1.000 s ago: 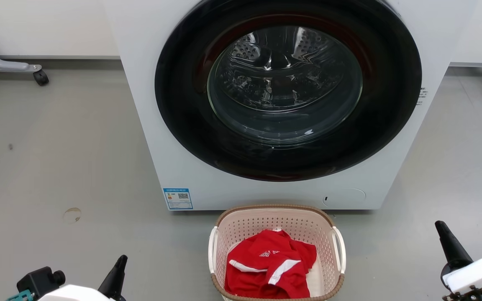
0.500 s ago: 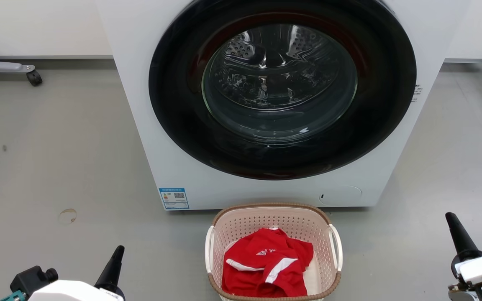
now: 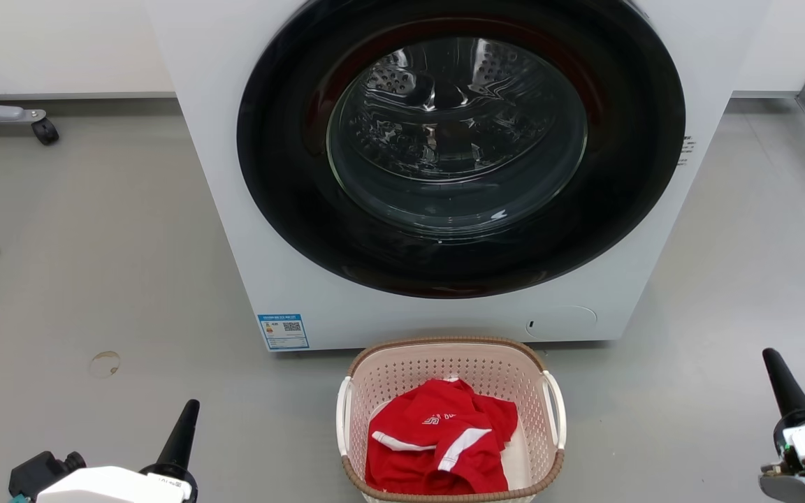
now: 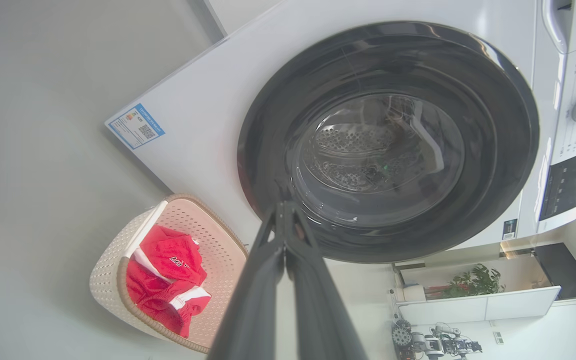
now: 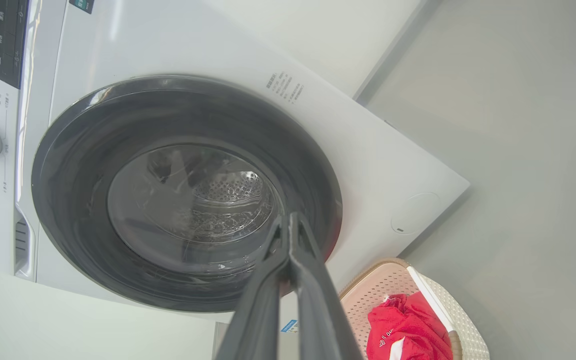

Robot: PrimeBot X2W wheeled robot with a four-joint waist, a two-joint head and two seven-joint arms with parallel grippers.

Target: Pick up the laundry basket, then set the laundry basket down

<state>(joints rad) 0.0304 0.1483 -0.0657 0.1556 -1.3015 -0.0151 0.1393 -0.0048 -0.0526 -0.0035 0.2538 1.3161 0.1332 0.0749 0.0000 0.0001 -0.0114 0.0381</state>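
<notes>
Laundry basket (image 3: 409,377) sits on the smooth grey floor (image 3: 60,279), centre-bottom of head view, just in front of the washer (image 3: 242,244) & below its door (image 3: 284,209), btwn the two grippers but well apart from both. Rounded-rect. shape, pale pink-cream plastic walls perforated w/ rows of small holes, brown woven-look rim (image 3: 448,341), slim white handles (image 3: 341,419) on left & right sides. Inside: crumpled red garment (image 3: 437,447) w/ white stripes (soft fabric, small white logo print), lying over something white at the bottom. Washer is a boxy white cabinet; the door is big, round, glossy black, w/ a domed glass centre showing the perforated metal drum (image 3: 444,84). Blue-edged sticker (image 3: 282,331) at lower-left corner of its front. Left gripper (image 3: 191,406) at lower left, long dark tapered fingers pressed together to a point, holding nothing. Right gripper (image 3: 771,355) at lower right, same: fingers closed tight, empty.
</notes>
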